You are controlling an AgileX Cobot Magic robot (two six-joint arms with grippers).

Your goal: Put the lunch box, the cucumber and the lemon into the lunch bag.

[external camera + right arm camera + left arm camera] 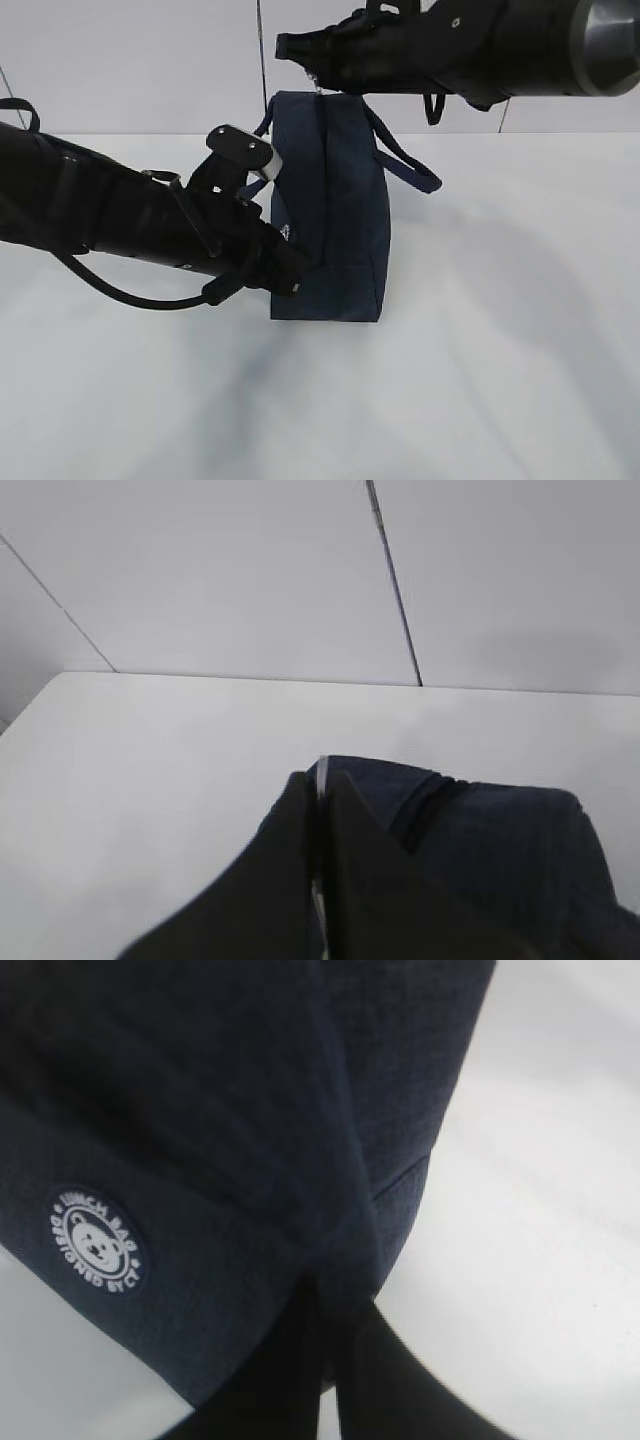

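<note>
Left fingers (330,1360) pinch lunch bag (335,210) fabric mid-frame; right fingers (322,880) pinch its silver zipper pull (319,88) at top, on white counter (500,350).

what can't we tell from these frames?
- Lunch bag contents: hidden by its fabric in all views; box, cucumber, lemon appear nowhere.
- Left gripper hold: exterior view blocked by the arm.
- Zipper pull in right gripper: only a silver sliver shows.
</note>
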